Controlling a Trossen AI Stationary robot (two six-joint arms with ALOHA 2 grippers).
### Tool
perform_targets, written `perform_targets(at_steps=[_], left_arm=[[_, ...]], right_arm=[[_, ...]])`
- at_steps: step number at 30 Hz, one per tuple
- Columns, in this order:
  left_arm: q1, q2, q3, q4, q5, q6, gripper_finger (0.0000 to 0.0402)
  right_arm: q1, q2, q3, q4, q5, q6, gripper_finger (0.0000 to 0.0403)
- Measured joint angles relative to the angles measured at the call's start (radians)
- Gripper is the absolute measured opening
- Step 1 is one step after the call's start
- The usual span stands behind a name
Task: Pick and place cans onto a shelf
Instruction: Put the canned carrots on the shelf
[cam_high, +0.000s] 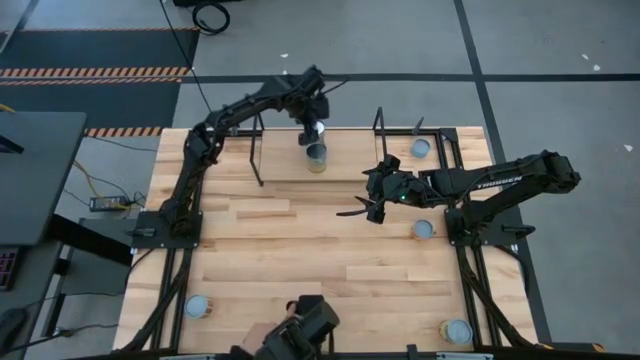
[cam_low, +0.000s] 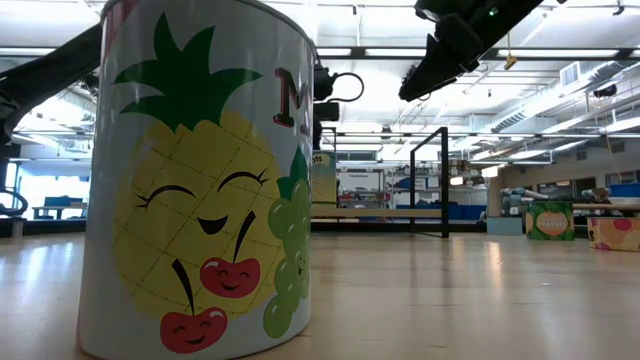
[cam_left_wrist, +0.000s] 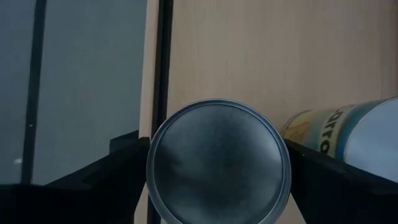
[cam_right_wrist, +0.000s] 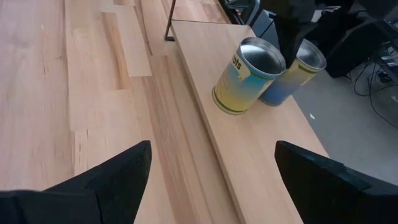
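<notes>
Tabletop of butcher block fills the high view, with the shelf lying along its far edge, a light-wood board inside thin black posts. The left arm reaches over the shelf; the left gripper hangs directly above a can standing on the board, its fingers spread wide on either side of the round silvery top. Whether the pads actually touch the can's sides is hard to judge from the wrist view. A second can stands on the shelf just beside it (yellow and blue label, seen clearly from the right wrist). The right gripper hovers over bare tabletop near the shelf's front edge, jaws open and holding nothing. Other cans stand apart on the table: one at the far right corner, one near the right arm's base, and two at the near corners. A pineapple-printed can looms in the low view.
</notes>
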Motion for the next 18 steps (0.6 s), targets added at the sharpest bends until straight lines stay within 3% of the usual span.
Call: perform_targets(at_steps=[12, 18], left_arm=[[-0.012, 0.0, 0.0, -0.007, -0.039, 0.0, 0.0353], [-0.012, -0.002, 0.0, -0.013, -0.039, 0.003, 0.0332]], right_arm=[[-0.001, 0.0, 0.0, 0.001, 0.0, -0.009, 0.0349], [-0.001, 0.0, 0.0, 0.002, 0.0, -0.014, 0.0349]])
